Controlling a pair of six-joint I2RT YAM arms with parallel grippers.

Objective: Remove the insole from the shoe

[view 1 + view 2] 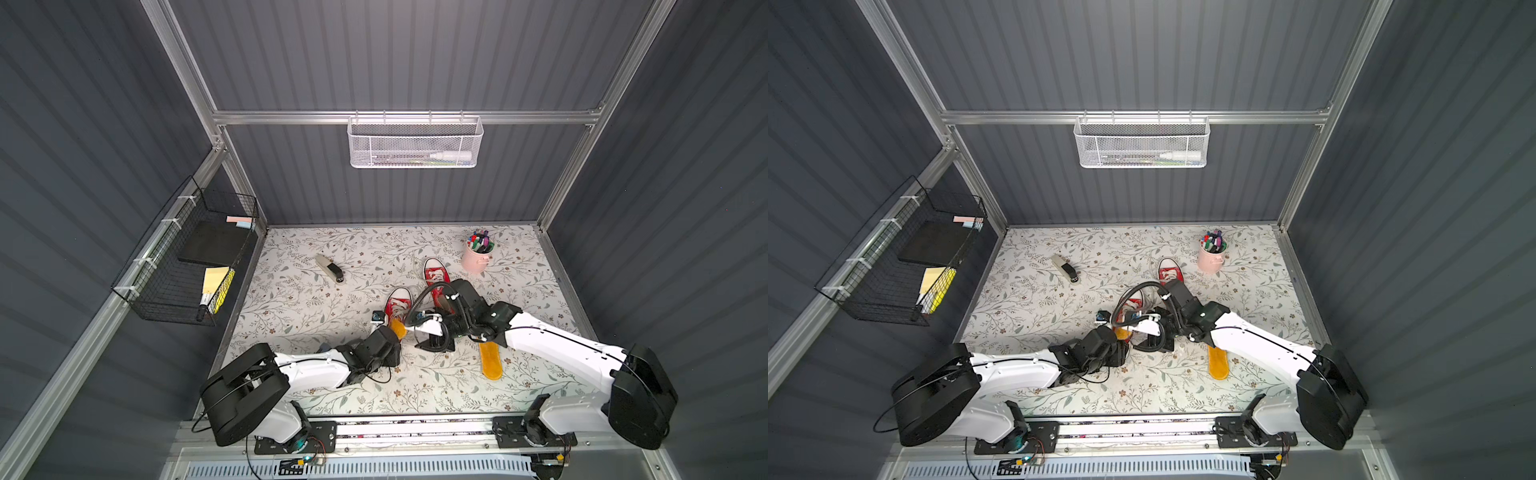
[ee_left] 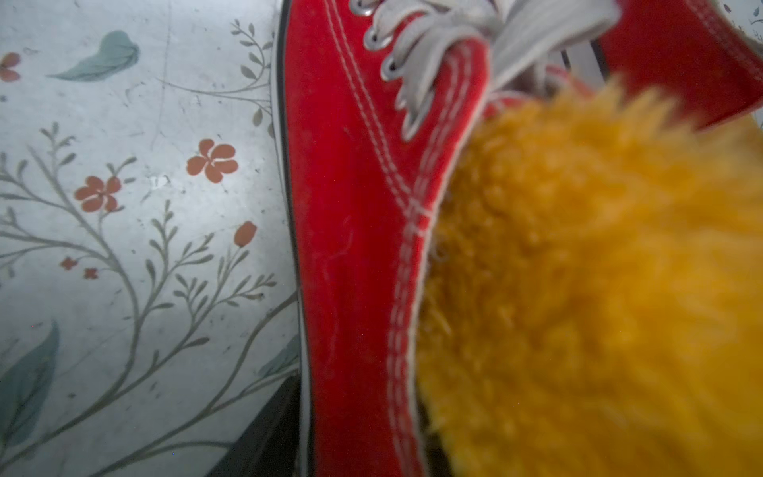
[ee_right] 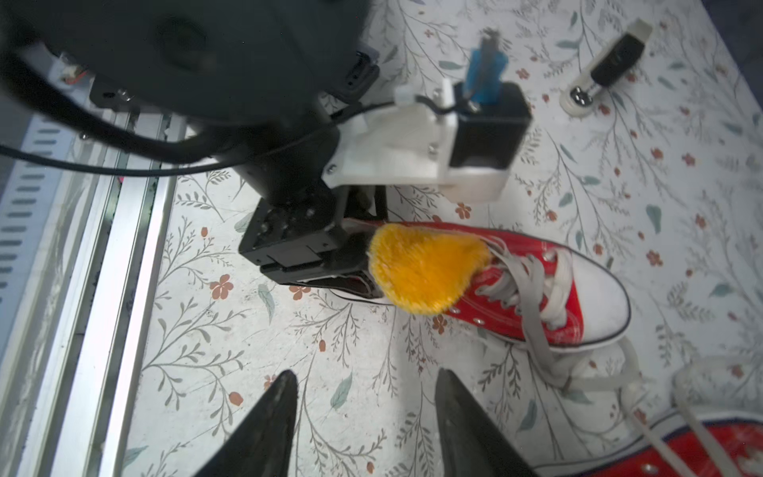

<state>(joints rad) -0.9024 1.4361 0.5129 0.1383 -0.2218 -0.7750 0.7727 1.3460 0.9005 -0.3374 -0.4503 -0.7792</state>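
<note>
A red sneaker, the shoe [image 1: 398, 305] [image 1: 1131, 305] [image 3: 536, 297], lies mid-table with its toe pointing away. A fuzzy yellow insole [image 1: 398, 328] [image 2: 598, 289] [image 3: 425, 268] sticks up out of its heel opening. My left gripper [image 1: 392, 330] [image 3: 363, 247] is at the heel. One of its fingers [image 2: 264, 433] rests against the outside of the shoe's wall [image 2: 359, 247]; the other is hidden under the insole. My right gripper [image 1: 432, 347] [image 3: 366, 373] hangs open and empty over bare table beside the shoe. A second red shoe [image 1: 435, 276] lies behind, partly under my right arm.
Another yellow insole [image 1: 490, 359] [image 1: 1219, 361] lies loose on the table under my right forearm. A stapler [image 1: 330, 268] lies back left and a pink cup of markers [image 1: 478, 253] stands back right. A black wire basket [image 1: 187, 266] and a white mesh basket [image 1: 415, 143] hang on the walls.
</note>
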